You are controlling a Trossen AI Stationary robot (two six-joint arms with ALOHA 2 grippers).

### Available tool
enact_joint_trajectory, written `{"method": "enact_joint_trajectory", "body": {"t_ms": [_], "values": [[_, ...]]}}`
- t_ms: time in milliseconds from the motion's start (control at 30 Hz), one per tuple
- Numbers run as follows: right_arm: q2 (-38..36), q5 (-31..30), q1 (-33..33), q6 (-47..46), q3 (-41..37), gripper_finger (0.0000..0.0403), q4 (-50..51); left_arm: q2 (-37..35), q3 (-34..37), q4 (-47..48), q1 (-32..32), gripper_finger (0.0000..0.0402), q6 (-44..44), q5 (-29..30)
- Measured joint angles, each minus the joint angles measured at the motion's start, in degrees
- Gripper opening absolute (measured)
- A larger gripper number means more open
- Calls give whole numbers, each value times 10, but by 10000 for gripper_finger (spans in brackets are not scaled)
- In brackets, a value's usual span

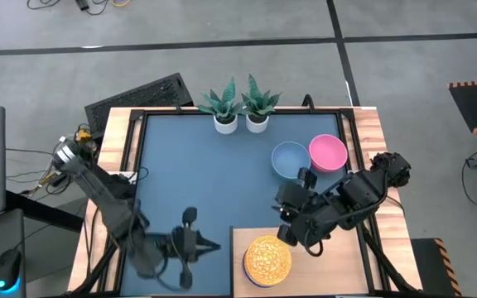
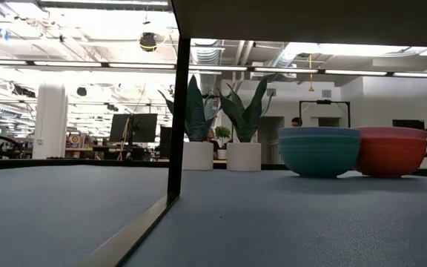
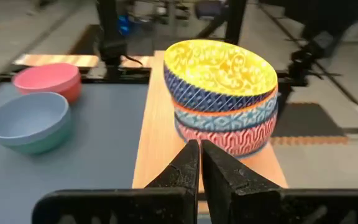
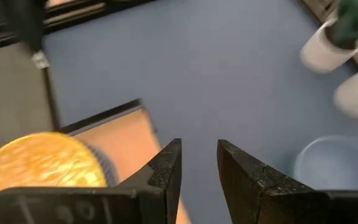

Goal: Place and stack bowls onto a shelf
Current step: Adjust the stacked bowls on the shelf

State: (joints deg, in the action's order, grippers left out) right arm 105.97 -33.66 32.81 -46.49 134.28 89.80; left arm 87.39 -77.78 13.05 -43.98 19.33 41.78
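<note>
A stack of small patterned bowls (image 3: 222, 99), the top one yellow inside (image 1: 267, 259), stands on the pale wooden shelf (image 1: 321, 265) at the table's near right. A grey-blue bowl (image 1: 290, 159) and a pink bowl (image 1: 328, 153) sit side by side on the blue tabletop at the far right. My left gripper (image 3: 199, 155) is shut and empty; it hovers left of the shelf (image 1: 215, 245) and points at the stack. My right gripper (image 4: 199, 155) is open with nothing between its fingers, above the shelf's far left corner (image 1: 288, 234).
Two white plant pots (image 1: 238, 122) stand at the table's far edge. In the low view a dark shelf post (image 2: 178, 111) rises in front of the tabletop, with the two large bowls (image 2: 319, 152) beyond it. Open blue tabletop (image 1: 197, 182) lies left of the bowls.
</note>
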Motion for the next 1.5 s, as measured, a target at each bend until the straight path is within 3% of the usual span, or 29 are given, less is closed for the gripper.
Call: {"method": "enact_joint_trajectory", "body": {"t_ms": [133,333,600,733,967,1500], "values": [[0,-4,-22,20,0,127,2,87,-61,-15,-18,0,51,71],[-3,40,-32,69,0,127,2,239,-174,-70,-25,0,84,117],[-60,23,-20,95,0,127,2,358,-335,-9,-36,0,130,201],[-85,23,5,80,0,127,2,382,-374,36,-39,0,177,206],[-109,3,63,45,0,127,2,384,-377,66,-43,0,219,211],[-63,-1,108,28,-7,127,2,384,-377,84,-38,0,242,161]]}}
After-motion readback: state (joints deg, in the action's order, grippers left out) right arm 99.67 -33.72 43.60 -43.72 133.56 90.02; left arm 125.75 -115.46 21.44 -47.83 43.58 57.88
